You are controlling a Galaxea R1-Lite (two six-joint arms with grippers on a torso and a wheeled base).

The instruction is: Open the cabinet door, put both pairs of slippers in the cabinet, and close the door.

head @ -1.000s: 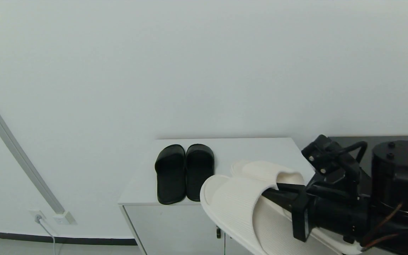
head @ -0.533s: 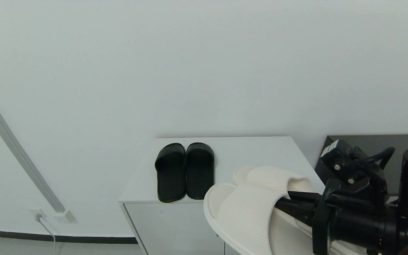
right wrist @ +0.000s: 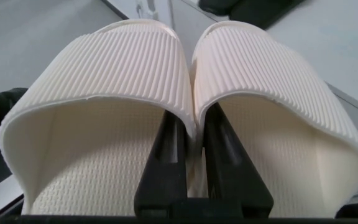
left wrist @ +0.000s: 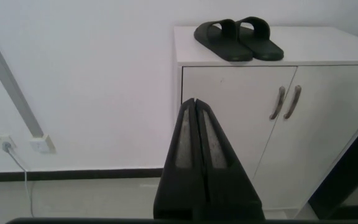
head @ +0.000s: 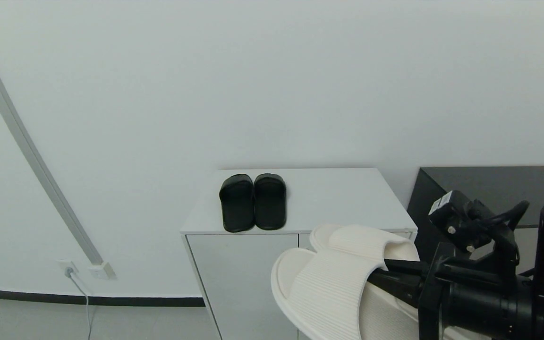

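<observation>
From where I stand, the right gripper carries the white slippers out in front of the cabinet. Its fingers are closed on the two inner strap walls pressed together, one finger inside each slipper. The black slippers sit side by side on the cabinet top, near its front edge. Both doors look fully closed, their handles side by side at the middle seam. The left gripper hangs low in front of the cabinet, fingers pressed together and empty.

I'd judge the door-opening step to be the one in hand, with the white pair waiting in the air. The next move seems to call for the left fingers to part, take a handle and swing that door out. Meanwhile the right arm must keep its load clear of the door's arc.
</observation>
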